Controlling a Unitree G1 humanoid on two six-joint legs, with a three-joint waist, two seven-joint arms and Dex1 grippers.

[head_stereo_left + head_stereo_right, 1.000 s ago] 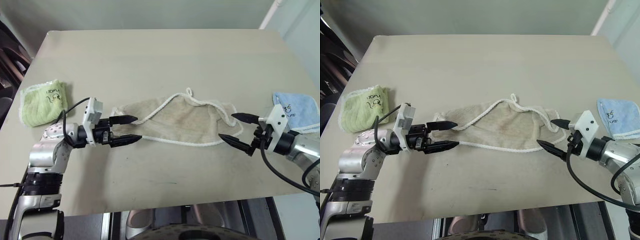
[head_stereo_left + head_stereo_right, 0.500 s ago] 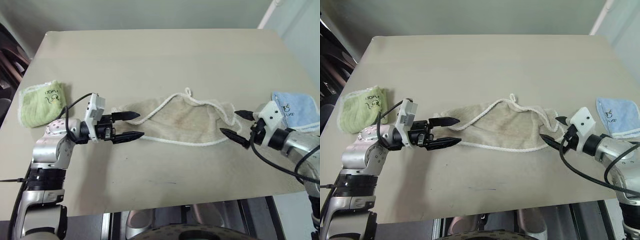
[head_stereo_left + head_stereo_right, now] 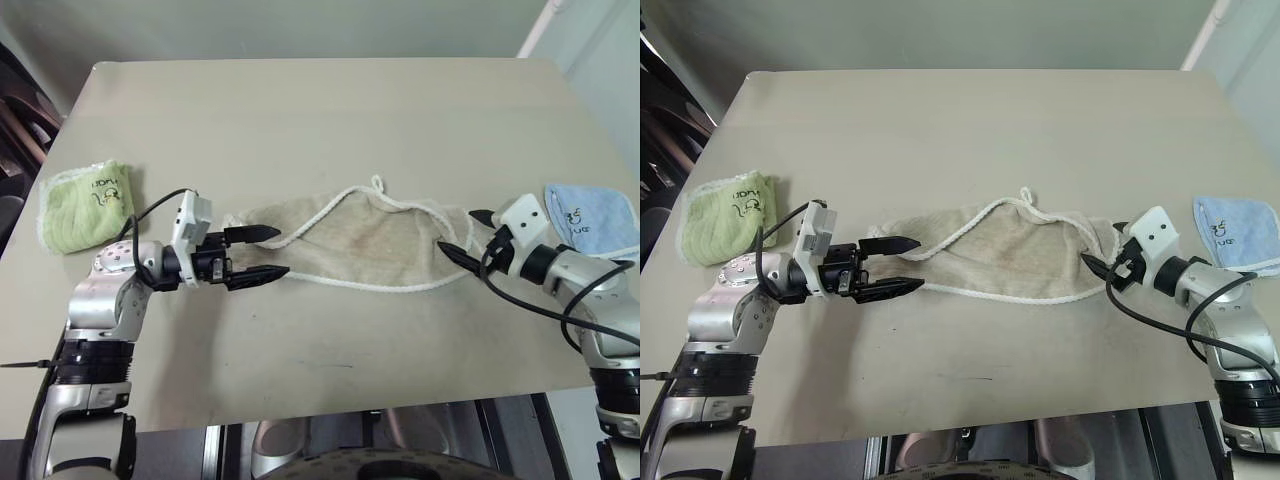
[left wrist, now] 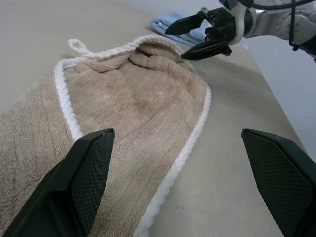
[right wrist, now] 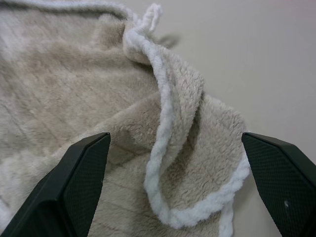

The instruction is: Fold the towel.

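On the table (image 3: pixel 330 110), near its middle and a little toward the near edge, we see the towel (image 3: pixel 365 240) lying flat, its long side running left to right. It is beige terry with a white corded edging, and a small white loop (image 3: pixel 377 183) sticks out from its far edge. One cord line crosses the left half on a slant, where a layer lies folded over. At the right end the cloth is rumpled, a fold of it standing up with the cord curling along its crest.

Our left gripper (image 3: pixel 263 252) sits at the towel's left end, pointing right, its two black fingers spread apart with one over the corner of the cloth and the other just off the near edge; it holds nothing. Our right gripper (image 3: pixel 462 233) is at the rumpled right end, pointing left, its fingers likewise wide apart and empty, straddling the raised fold.

Far to the left lies a folded green towel (image 3: pixel 85 203), and at the right edge a folded blue towel (image 3: pixel 592 215), both well apart from the beige one.
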